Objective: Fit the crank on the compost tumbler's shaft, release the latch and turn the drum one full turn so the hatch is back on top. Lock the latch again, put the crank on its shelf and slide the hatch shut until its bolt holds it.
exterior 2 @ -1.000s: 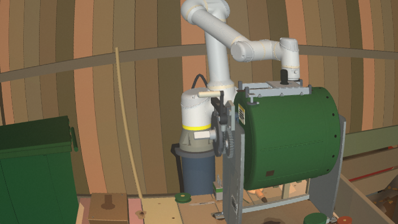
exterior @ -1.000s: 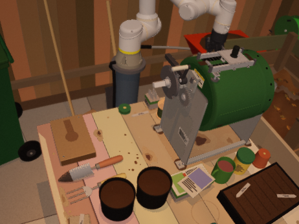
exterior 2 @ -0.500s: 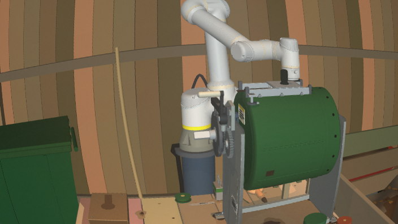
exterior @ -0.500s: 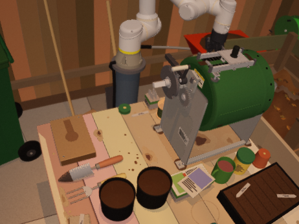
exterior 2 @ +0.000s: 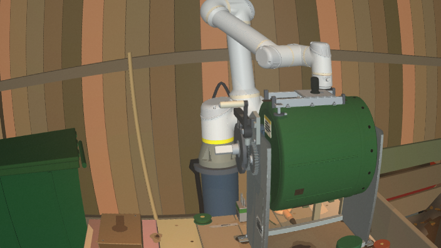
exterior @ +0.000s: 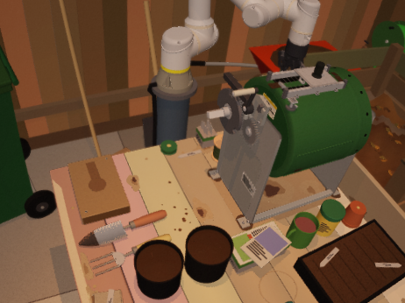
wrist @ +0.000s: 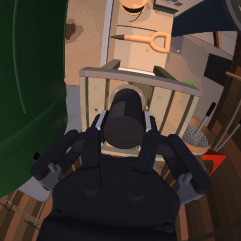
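Note:
The fingers of my gripper (wrist: 123, 121) are hidden in the side cameras behind the drum's top; the wrist camera shows them closed around the black grip (wrist: 123, 117) of the crank. The hatch sits in its rails on top of the green drum (exterior: 315, 122). The crank (exterior: 240, 94) is off the shaft at the drum's left end, the latch's pale handle (exterior 2: 230, 105) pointing up and out beside the gear wheel (exterior 2: 246, 153). The crank's shelf, a slatted wooden stand, is behind the drum, under my gripper.
The grey end plate (exterior: 247, 175) of the tumbler frame stands left of the drum. Two black pots (exterior: 184, 258), a trowel (exterior: 122, 230), a fork, seed packets, a green mug (exterior: 303, 228) and a dark tray (exterior: 355, 262) crowd the bench front. A green bin (exterior 2: 37, 184) stands far left.

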`<state>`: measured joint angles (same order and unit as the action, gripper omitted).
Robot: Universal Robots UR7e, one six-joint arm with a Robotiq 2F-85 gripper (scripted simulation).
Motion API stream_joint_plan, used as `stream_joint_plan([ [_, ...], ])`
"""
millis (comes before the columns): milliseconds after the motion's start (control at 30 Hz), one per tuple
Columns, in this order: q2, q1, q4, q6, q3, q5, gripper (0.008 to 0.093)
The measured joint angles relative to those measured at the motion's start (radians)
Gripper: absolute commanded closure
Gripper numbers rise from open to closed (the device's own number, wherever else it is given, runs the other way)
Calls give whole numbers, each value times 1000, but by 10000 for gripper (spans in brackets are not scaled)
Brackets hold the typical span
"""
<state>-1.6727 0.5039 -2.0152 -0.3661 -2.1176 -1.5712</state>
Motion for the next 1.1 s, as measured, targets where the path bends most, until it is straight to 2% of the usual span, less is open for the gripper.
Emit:
stream_joint_plan([
  [833, 0, 0, 1, 0, 0, 0, 429],
  [1100, 0, 0, 0, 0, 0, 0, 414],
])
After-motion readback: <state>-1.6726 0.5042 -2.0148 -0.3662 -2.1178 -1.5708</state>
